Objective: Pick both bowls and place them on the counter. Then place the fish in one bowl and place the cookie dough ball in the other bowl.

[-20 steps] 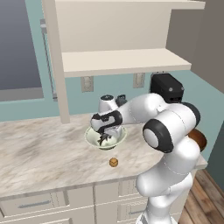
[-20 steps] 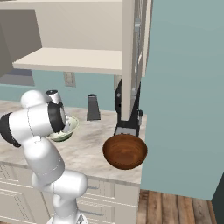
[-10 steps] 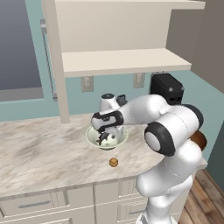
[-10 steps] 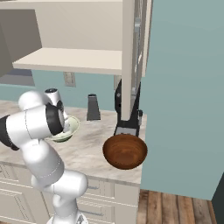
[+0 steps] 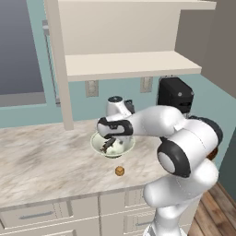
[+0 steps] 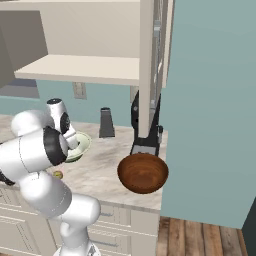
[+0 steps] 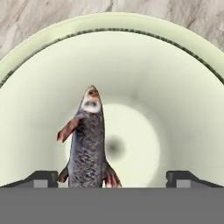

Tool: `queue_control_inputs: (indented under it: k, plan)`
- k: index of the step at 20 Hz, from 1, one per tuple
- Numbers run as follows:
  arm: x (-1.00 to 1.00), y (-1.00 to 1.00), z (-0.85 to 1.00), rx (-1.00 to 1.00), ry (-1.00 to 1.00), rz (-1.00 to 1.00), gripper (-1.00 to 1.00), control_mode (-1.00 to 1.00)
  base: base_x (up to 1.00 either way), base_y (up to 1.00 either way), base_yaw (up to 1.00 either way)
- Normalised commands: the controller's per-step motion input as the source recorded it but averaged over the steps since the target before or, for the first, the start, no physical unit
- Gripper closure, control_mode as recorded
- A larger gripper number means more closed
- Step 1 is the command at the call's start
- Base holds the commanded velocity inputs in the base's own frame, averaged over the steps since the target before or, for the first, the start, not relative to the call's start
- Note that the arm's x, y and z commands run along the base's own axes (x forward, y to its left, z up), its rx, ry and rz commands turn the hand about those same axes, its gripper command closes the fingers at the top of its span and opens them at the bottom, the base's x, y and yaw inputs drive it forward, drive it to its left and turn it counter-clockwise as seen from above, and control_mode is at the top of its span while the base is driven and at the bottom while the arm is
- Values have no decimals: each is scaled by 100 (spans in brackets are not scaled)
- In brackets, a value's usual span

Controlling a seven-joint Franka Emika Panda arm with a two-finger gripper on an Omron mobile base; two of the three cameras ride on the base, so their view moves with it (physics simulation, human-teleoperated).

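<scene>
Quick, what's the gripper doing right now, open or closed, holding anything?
Gripper: open, holding nothing; the fish lies free in the cream bowl between the spread fingers.

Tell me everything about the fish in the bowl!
The fish is small, slim and dark grey, with scaly-looking sides, a pale patch on its head and reddish-brown fins. It lies inside the pale green bowl, its head toward the far rim in the hand view and its tail toward the open end effector. The fingertips stand wide on either side of it, not gripping. The bowl sits on the marbled counter.
</scene>
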Motion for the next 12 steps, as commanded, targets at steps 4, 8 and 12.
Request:
queue_control_inputs:
  k: [4, 8, 12]
  plan:
    - [-40, -8, 20, 0, -15, 0, -100, -100, 0, 0, 0]
    - [-51, -14, 12, 0, -11, 0, -100, -100, 0, 0, 0]
    - [-49, -12, 17, 0, -7, 0, -100, -100, 0, 0, 0]
